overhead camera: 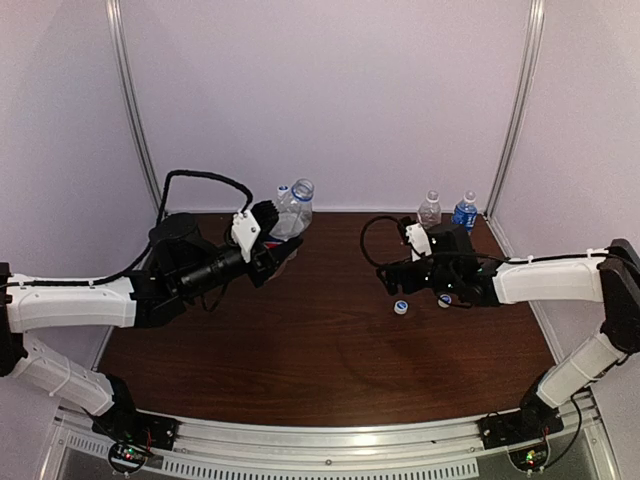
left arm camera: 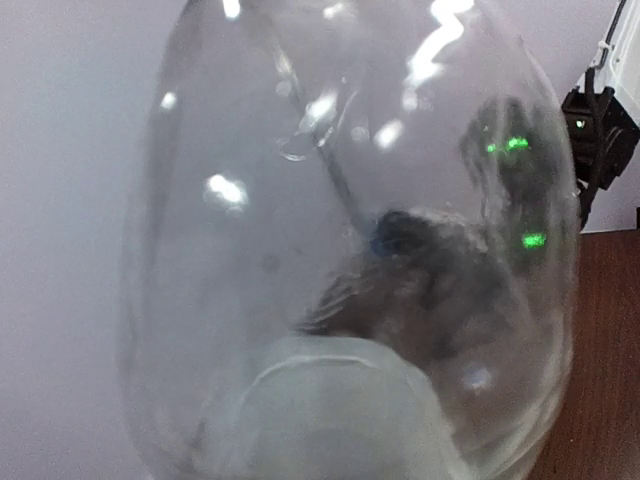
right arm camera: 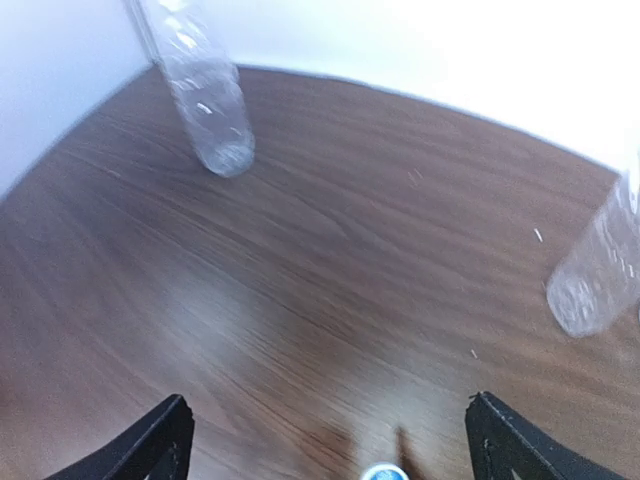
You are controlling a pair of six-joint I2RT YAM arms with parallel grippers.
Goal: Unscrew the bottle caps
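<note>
Only a cut-off cap [right arm camera: 381, 473] shows between spread right fingers [right arm camera: 150, 445].

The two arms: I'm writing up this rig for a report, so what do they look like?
Both the left arm and right arm have white link shells with black joints and black wrist ends. A black cable loops above the left wrist, a second cable by the right. Small lights glow by each black base. The right fingers are black and tapered.
</note>
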